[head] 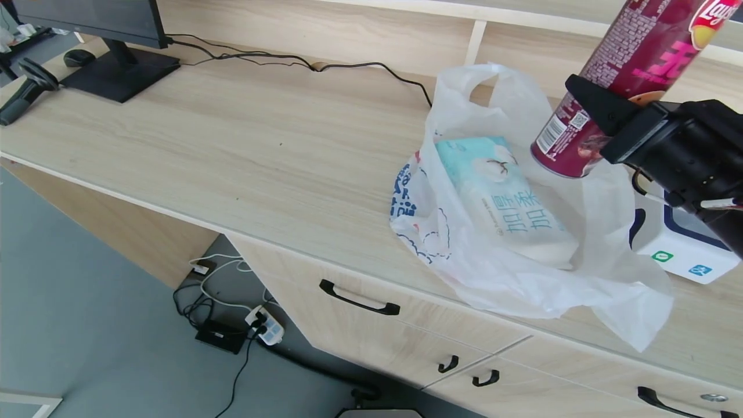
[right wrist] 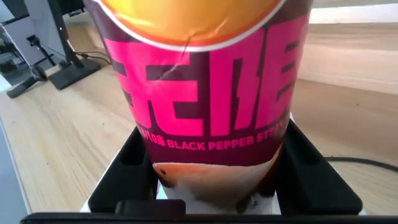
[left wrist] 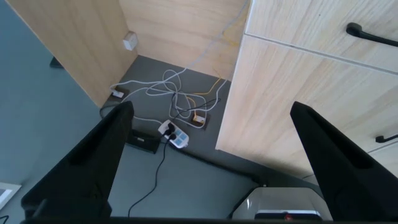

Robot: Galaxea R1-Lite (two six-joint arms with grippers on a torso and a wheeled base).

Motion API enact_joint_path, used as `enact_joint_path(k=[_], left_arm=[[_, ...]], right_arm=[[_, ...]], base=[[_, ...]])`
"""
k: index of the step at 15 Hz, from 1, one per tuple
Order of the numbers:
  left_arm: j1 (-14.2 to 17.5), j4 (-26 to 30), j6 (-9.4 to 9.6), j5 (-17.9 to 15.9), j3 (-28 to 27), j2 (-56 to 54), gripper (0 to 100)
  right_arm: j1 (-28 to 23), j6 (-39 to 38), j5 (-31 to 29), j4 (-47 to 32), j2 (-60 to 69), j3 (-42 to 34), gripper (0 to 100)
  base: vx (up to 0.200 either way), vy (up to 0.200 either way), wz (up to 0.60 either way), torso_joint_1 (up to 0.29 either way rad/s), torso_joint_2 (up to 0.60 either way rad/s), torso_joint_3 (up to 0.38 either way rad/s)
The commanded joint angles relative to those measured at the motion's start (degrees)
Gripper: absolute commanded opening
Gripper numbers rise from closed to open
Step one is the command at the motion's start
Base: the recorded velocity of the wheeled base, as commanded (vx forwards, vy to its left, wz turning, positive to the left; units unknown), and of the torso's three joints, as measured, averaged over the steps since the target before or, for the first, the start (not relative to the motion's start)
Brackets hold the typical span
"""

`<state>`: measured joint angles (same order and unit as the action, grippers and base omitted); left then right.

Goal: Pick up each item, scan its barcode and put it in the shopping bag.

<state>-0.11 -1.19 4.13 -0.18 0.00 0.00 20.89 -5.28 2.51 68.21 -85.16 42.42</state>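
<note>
My right gripper (head: 592,125) is shut on a magenta chip can (head: 627,75), held tilted in the air above the mouth of the white plastic shopping bag (head: 505,273). In the right wrist view the can (right wrist: 205,93) sits between the black fingers (right wrist: 124,174). The bag lies open on the wooden counter (head: 261,157) and holds a teal and white tissue pack (head: 505,197). My left gripper (left wrist: 211,155) is open, hanging low beside the cabinet front over the floor, nothing between its fingers.
A white scanner box (head: 685,249) stands on the counter just behind the bag at the right. Far left are a handheld scanner (head: 26,90), a mouse (head: 79,57) and a monitor stand (head: 119,69). Cables and a power strip (left wrist: 174,134) lie on the floor.
</note>
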Motion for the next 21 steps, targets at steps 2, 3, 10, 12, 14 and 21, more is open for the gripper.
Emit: enact_joint_path(k=[2, 3, 10, 12, 14, 21], left_arm=[[0.0, 0.0, 0.0, 0.0, 0.0, 0.1, 100], [0.0, 0.0, 0.09, 0.0, 0.0, 0.1, 100], [0.0, 0.0, 0.26, 0.0, 0.0, 0.1, 100], [0.0, -0.1, 0.35, 0.0, 0.0, 0.0, 100], [0.0, -0.1, 0.35, 0.0, 0.0, 0.1, 100], [0.0, -0.2, 0.35, 0.0, 0.0, 0.1, 100]], right_arm=[[-2.4, -0.4, 0.2, -0.1, -0.4, -0.8, 0], [-2.5, -0.2, 0.5, -0.7, 0.1, -0.8, 0], [-2.2, 2.0, 6.8, -13.2, 8.4, -7.9, 0], [-2.3, 2.4, 6.8, -13.2, 7.9, -9.5, 0], [-2.7, 4.0, 6.7, -13.1, 5.3, -8.1, 0], [-4.5, 8.3, 7.0, -14.2, 1.9, -1.4, 0]], base=[[0.0, 0.0, 0.0, 0.0, 0.0, 0.0], [0.0, 0.0, 0.0, 0.0, 0.0, 0.0], [0.0, 0.0, 0.0, 0.0, 0.0, 0.0], [0.0, 0.0, 0.0, 0.0, 0.0, 0.0], [0.0, 0.0, 0.0, 0.0, 0.0, 0.0], [0.0, 0.0, 0.0, 0.0, 0.0, 0.0]])
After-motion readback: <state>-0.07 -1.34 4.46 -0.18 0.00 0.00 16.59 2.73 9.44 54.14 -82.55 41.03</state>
